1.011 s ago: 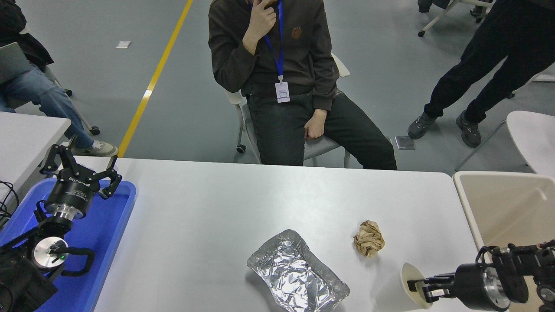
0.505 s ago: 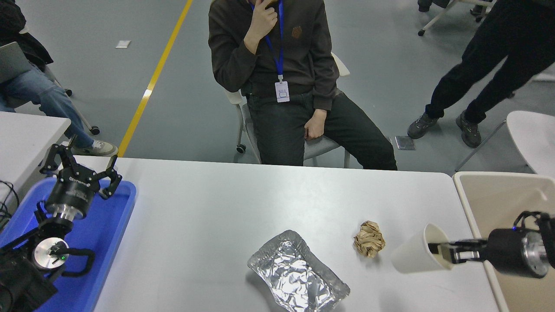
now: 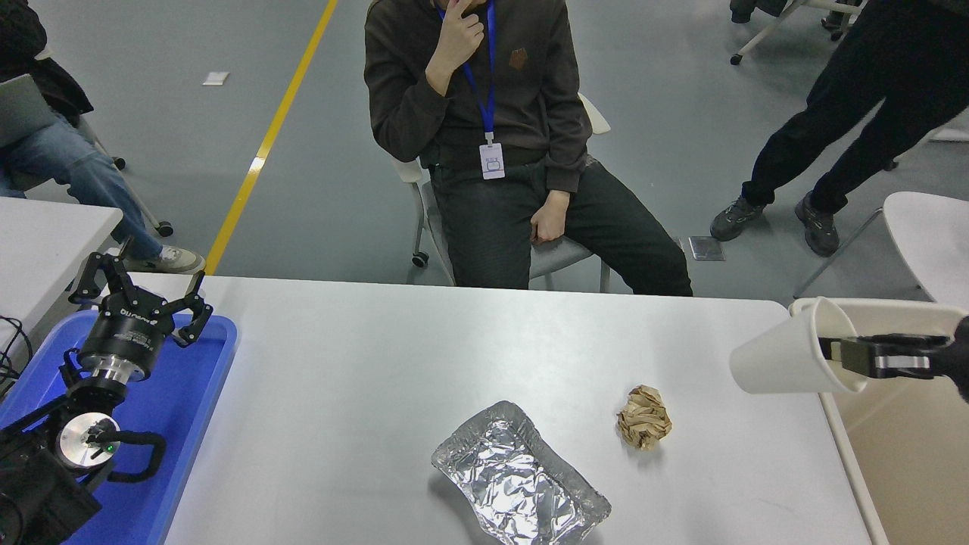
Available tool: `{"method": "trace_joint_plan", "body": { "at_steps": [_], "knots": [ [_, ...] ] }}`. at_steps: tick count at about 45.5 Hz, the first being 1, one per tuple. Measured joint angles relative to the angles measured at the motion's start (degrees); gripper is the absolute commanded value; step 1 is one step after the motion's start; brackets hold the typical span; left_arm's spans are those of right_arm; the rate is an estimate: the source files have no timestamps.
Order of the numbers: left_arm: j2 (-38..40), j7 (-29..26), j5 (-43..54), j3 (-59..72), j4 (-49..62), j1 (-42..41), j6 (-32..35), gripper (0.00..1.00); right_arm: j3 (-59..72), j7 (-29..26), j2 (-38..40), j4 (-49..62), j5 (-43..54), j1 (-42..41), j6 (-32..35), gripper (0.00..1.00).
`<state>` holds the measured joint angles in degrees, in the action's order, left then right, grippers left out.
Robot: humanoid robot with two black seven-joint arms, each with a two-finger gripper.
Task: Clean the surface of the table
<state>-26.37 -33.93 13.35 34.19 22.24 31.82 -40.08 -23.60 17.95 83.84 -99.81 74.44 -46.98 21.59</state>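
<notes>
The table surface is a wide white-grey top filling the lower half of the head view. On it lie a crumpled foil tray at front centre and a brown paper ball to its right. A white paper cup hangs tipped on its side above the table's right edge, and my right gripper is shut on its rim, one finger inside the cup. My left gripper is parked open over the blue tray at the left.
A beige bin stands against the table's right edge, under the held cup. A person sits on a chair just beyond the far edge. Another person stands at the top right. A smaller white table is at the far left.
My right gripper has lifted the cup from the table's front right and carried it up and to the right, over the bin's near rim. The left arm has not moved.
</notes>
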Motion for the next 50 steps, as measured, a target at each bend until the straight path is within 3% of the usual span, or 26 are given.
{"method": "trace_joint_plan", "body": {
  "at_steps": [20,50],
  "knots": [
    [0.0,0.0,0.0,0.0,0.0,0.0,0.0,1.0,1.95,0.53,1.9,5.29,-0.25,-2.33,0.63,0.0],
    [0.0,0.0,0.01,0.0,0.0,0.0,0.0,1.0,14.68,0.59,1.13,19.78,0.41,-2.38,-12.24,0.0]
  ]
}}
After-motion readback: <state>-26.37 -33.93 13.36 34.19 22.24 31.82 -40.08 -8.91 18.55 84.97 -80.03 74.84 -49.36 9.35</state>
